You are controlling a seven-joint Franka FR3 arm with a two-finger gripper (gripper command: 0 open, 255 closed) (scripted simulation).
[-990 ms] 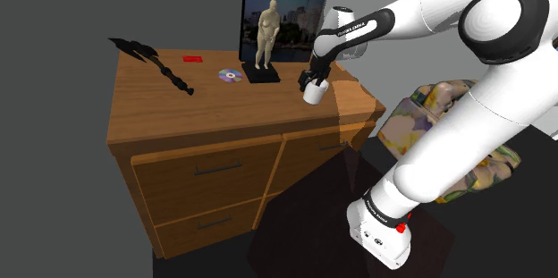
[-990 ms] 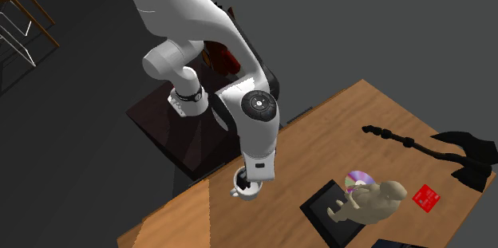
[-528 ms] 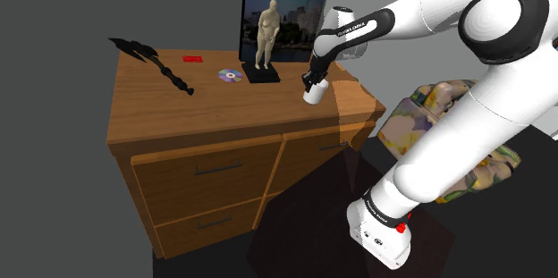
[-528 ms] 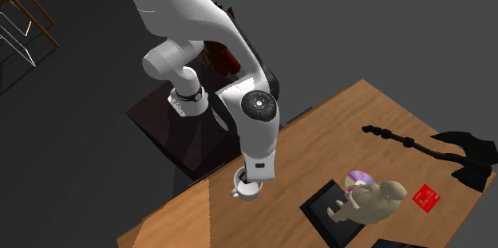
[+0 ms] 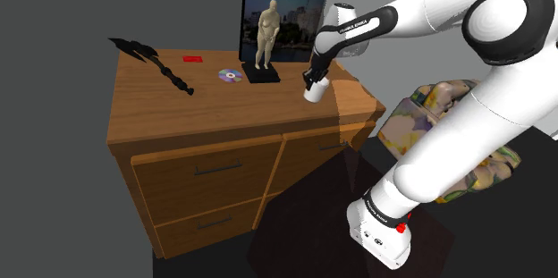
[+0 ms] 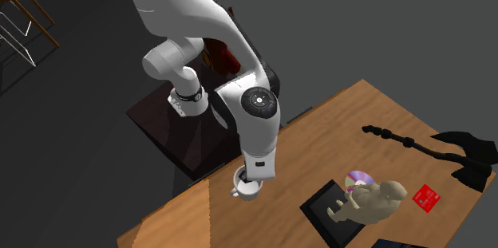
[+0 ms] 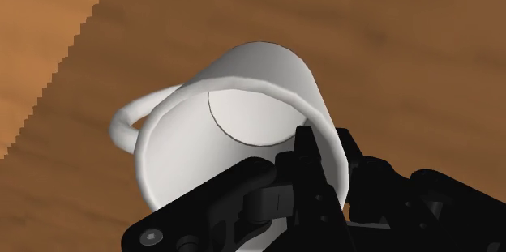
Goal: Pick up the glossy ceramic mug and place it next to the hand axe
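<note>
Gripper (image 7: pixel 324 155) fingers were seen clenched on the wall of the white mug (image 7: pixel 243 121), one black finger set inside the rim and the other outside it, so that the mug was grasped by its edge. In the wrist view the mug was shown tilted, its open mouth turned toward the camera and its handle (image 7: pixel 130 121) pointing away from the fingers, with the wooden top behind it. In the shoulder view the mug (image 5: pixel 313 95) was found under the gripper (image 5: pixel 310 80) near the right edge of the wooden dresser (image 5: pixel 179 111); whether it touched the top could not be told. The black hand axe (image 5: pixel 152 60) was laid near the far left corner, well apart from the mug. Between them a tan figurine (image 5: pixel 266 35) was stood on a black base, with a disc (image 5: pixel 230 75) just beside it and a small red card (image 5: pixel 191 57) near the axe. In the second exterior view the mug (image 6: pixel 243 189) was partly covered by the arm's hand, and the axe (image 6: pixel 447 147) was placed at the opposite end of the dresser (image 6: pixel 319 151).
</note>
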